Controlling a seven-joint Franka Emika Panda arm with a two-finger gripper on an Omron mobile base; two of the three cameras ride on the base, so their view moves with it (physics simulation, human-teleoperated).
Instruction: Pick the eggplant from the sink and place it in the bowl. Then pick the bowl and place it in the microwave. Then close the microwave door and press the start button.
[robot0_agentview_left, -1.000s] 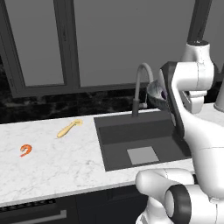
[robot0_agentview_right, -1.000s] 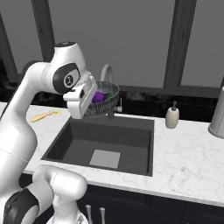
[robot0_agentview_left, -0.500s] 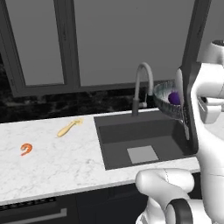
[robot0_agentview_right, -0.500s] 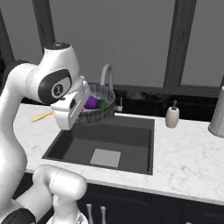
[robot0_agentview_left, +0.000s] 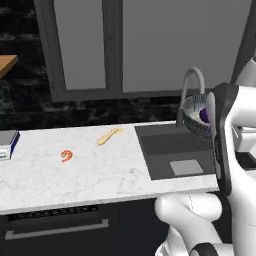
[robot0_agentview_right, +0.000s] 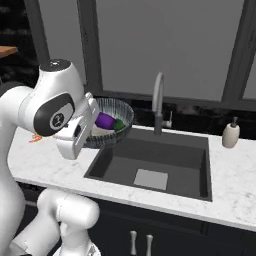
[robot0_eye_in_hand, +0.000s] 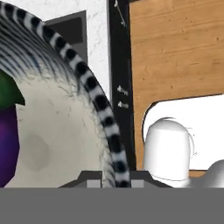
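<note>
The tool (robot0_eye_in_hand: 116, 177) was clamped on the rim of the bowl (robot0_agentview_right: 112, 120), one finger on each side of the striped edge in the hand view. The bowl hung in the air, tilted, above the far left corner of the sink (robot0_agentview_right: 155, 162), well off the surface (robot0_agentview_left: 75, 172). Inside it lay the eggplant (robot0_agentview_right: 105, 120), purple with its dark green cap, resting against the pale inner wall; in the left base view a bit of purple showed over the rim (robot0_agentview_left: 204, 116). The sink basin stood bare below, with its lighter square patch. On the surface to the left lay an orange shrimp (robot0_agentview_left: 66, 155) and, farther back, a pale yellow piece (robot0_agentview_left: 109, 136). At the far edge of the sink rose the curved faucet (robot0_agentview_right: 158, 102), with a soap dispenser (robot0_agentview_right: 230, 134) to its right.
</note>
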